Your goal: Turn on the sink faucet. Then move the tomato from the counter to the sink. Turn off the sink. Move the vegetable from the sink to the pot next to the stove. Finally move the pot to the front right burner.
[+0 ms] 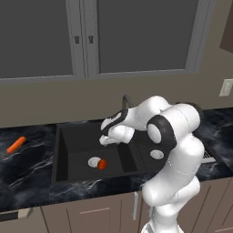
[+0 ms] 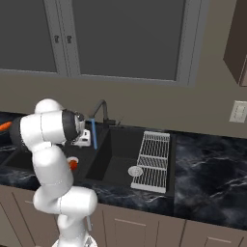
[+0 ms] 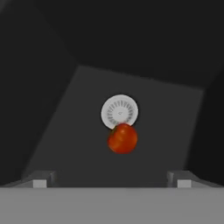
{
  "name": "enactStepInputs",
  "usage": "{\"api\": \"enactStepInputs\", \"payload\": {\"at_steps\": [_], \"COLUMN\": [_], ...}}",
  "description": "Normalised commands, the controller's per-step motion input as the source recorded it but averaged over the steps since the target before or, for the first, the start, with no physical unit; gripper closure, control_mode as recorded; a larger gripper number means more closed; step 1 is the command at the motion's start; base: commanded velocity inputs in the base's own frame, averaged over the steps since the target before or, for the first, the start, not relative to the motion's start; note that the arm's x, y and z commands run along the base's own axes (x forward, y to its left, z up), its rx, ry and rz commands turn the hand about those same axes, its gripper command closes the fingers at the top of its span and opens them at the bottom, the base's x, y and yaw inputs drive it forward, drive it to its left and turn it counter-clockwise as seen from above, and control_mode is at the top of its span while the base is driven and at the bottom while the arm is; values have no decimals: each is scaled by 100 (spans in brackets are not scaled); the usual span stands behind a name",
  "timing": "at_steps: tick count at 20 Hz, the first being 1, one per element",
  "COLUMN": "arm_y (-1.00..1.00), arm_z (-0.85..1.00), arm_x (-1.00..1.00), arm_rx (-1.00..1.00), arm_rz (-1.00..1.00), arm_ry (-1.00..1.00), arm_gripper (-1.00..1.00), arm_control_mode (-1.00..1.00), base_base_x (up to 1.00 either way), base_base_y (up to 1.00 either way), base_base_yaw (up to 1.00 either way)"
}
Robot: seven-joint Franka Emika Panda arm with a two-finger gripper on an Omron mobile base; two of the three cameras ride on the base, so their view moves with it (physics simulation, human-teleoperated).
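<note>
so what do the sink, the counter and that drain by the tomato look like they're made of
Sink: matte black, perhaps composite or coated metal; no shine on its walls.
Counter: glossy black marble look, white veins across it.
Drain: pale silvery metal, probably, with fine radial slots.
Tomato: smooth red-orange skin with a soft sheen.

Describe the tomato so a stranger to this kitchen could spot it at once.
Find the black double-basin sink set in the marble counter. In its left basin, the tomato sits against the round silver drain. It is small, round and red-orange, unlike the long carrot lying on the counter.
</note>
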Motion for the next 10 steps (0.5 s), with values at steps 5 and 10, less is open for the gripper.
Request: {"api": "enactStepInputs", "payload": {"at_steps": [5, 10], "arm_y": [-49, -58], "arm_z": [67, 54], "arm_x": [-42, -36], "arm_rx": [24, 21], "arm_rz": [-3, -3], "arm_ry": [0, 0], "arm_gripper": [-100, -100], "arm_control_mode": [-100, -100], "base_base_x": [0, 0], "base_base_y": [0, 0], "base_base_yaw": [0, 0]}}
